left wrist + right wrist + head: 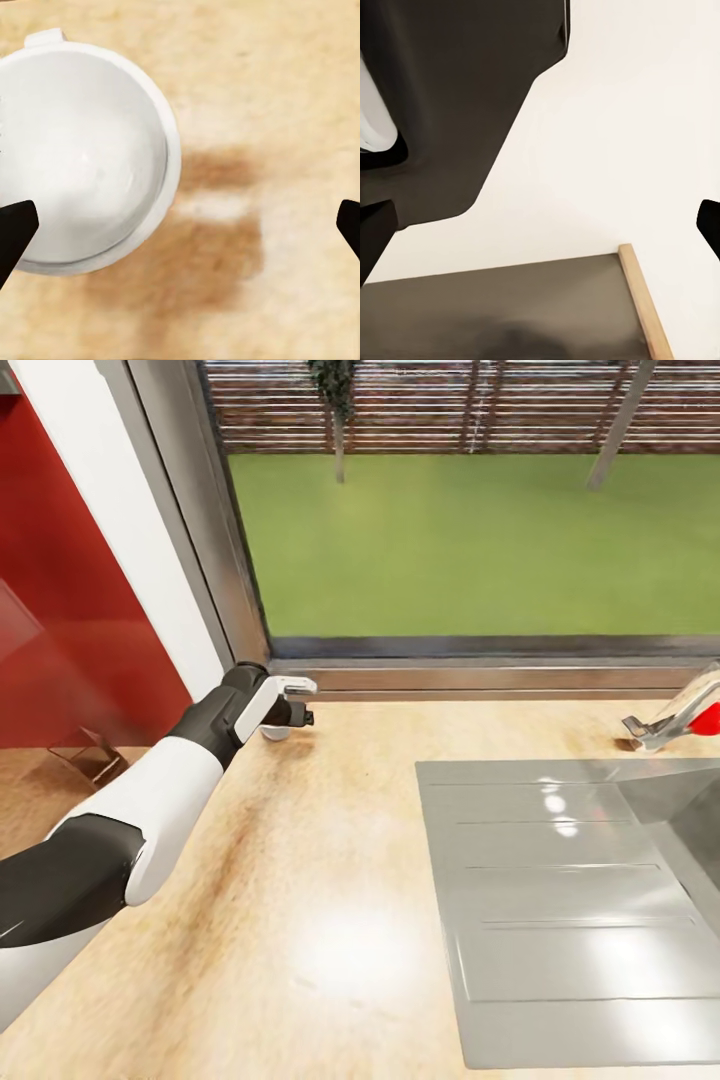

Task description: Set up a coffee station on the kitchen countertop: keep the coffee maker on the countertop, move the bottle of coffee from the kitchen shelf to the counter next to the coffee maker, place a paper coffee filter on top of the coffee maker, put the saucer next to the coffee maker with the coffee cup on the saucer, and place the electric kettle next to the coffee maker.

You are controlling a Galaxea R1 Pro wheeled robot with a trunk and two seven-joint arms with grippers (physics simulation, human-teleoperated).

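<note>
**L gripper poised over coffee cup on countertop**

While the left arm reaches out over the kitchen countertop (pixel 330 920) toward the window, the left gripper (pixel 292 712) hangs just above the coffee cup (pixel 274 734), w/ a sliver of white rim showing under it in head view. From left wrist view the fingers are spread wide apart, one dark fingertip (pixel 15 229) at each edge of frame, nothing clamped. The coffee cup (pixel 82 157) sits upright on the tan wood grain, looked straight down into, its small handle nub on the side away from the fingertips. It lies off-centre btwn the fingers: rim overlapped by one fingertip, well apart from the other. Bare countertop fills the rest of the gap.

Steel sink (pixel 560 900) w/ drainboard is set into the countertop to the robot's right, faucet (pixel 672 720) w/ a red part at far edge.

Right gripper (pixel 540 225): fingertips wide apart in right wrist view, holding nothing; dark robot body, a pale surface and dark panel w/ wood edge beyond.
</note>
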